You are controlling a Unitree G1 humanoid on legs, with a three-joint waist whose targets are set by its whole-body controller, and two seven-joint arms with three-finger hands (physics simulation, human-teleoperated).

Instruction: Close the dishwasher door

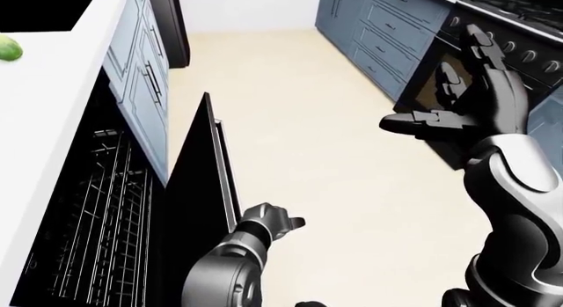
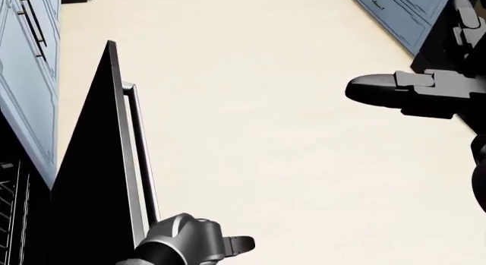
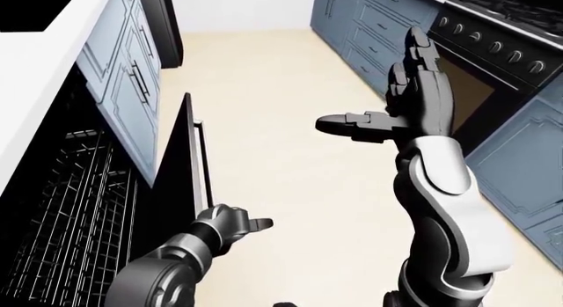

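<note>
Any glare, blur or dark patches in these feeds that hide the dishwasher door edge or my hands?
Head view: sharp, no glare; the dishwasher door renders flat black, its inner face unreadable, though the handle stands out against the pale floor. Left-eye view: evenly lit, racks readable, left hand crisp. Right-eye view: right hand clear, unblurred.

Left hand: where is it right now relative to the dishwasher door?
In the left-eye view, the left hand sits low centre-left, against the dishwasher door by its handle's lower end.
</note>
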